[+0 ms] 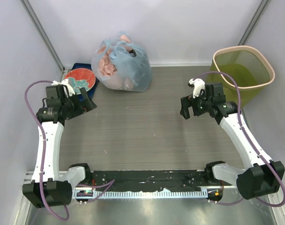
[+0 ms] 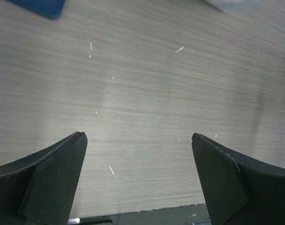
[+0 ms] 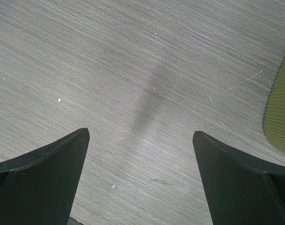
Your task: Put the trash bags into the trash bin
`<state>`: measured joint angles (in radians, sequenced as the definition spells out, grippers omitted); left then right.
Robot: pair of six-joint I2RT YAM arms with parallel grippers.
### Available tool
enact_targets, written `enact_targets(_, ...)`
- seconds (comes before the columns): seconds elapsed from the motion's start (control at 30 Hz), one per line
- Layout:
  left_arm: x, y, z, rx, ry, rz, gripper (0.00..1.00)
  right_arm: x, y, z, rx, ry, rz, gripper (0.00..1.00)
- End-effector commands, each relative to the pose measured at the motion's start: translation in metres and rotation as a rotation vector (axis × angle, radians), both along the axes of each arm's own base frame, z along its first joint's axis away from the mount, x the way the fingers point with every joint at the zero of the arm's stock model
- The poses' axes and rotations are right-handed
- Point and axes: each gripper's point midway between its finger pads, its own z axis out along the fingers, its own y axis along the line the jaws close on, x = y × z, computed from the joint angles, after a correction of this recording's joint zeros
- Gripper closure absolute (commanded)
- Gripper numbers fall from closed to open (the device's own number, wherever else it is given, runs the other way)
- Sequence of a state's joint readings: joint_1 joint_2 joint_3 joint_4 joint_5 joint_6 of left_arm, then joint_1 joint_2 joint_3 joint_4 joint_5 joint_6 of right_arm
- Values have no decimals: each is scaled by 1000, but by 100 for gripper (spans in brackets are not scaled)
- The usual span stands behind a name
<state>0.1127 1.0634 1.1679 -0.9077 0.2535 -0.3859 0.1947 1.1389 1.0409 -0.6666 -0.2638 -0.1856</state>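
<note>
Both arms were raised over the grey wood-grain bench [image 1: 142,136], neither touching anything. The left gripper [image 1: 87,100] sat over the far left part, jaws spread wide and nothing between them. Its wrist view showed the left gripper [image 2: 138,140] above bare bench surface with a few pale specks. The right gripper [image 1: 188,111] hung over the right half, a bit toward the far edge. Its jaws were also wide apart and empty, and the wrist view showed the right gripper [image 3: 140,136] over bare surface. The trash bin [image 1: 269,70] stood upright at the far right corner, olive-green mesh walls and a pinkish rim, mouth up. It was just past the right arm's wrist and not touched. A sliver of its green wall [image 3: 282,108] showed at the right edge of the right wrist view. At the far left corner lay a red round dish [image 1: 84,76] on a dark blue pad [image 1: 78,66]. On the dish was a small light-blue patch, partly hidden behind the left wrist. It was too small to tell for sure whether it was the thin bag or only part of the dish's pattern. The dish was well apart from the bin. A corner of the blue pad [image 2: 39,7] showed at the top of the left wrist view. A knotted blue bag with pink lumps [image 1: 121,63] sat at the far edge, just right of the dish
</note>
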Motion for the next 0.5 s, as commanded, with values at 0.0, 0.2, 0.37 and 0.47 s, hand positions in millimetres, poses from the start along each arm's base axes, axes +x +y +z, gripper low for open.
enact_targets(0.0, 30, -1, 58, 70, -284, -95, 0, 22, 3, 37, 39, -106, -45, 0)
enact_targets(0.2, 74, -37, 104, -2, -478, -297, 5, 32, 3, 61, 55, -158, -70, 0)
enact_targets(0.37, 133, -51, 117, -99, -550, -249, 16, 37, 10, 71, 90, -166, -53, 0)
enact_targets(0.47, 167, -46, 122, -149, -584, -165, 24, 41, 11, 79, 102, -181, -64, 0)
